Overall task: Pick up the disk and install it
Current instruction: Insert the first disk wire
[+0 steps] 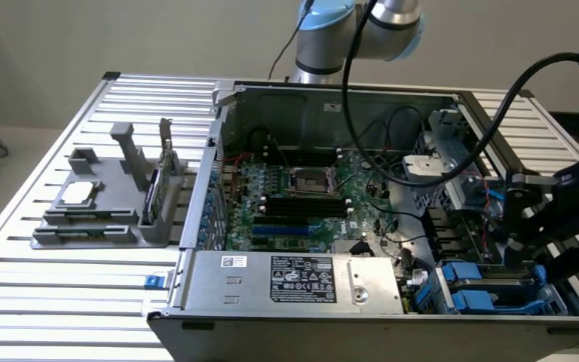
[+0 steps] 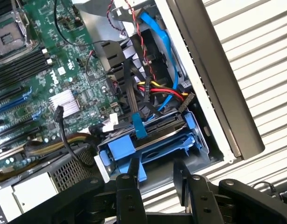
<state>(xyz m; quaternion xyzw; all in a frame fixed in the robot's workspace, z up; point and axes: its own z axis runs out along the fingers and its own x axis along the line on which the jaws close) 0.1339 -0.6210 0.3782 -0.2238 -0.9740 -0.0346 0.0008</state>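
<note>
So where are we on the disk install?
Done: the disk, in its blue carrier, lies in the corner bay of the computer case. In hand: nothing; the gripper hovers open just above it. Left: I can't tell whether it's fully seated or the cables beside it are plugged in.

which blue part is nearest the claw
The blue carrier frame in the case's drive bay, right by the claw. The blue cable runs deeper in the case; the blue clip sits on the case's outer edge.
</note>
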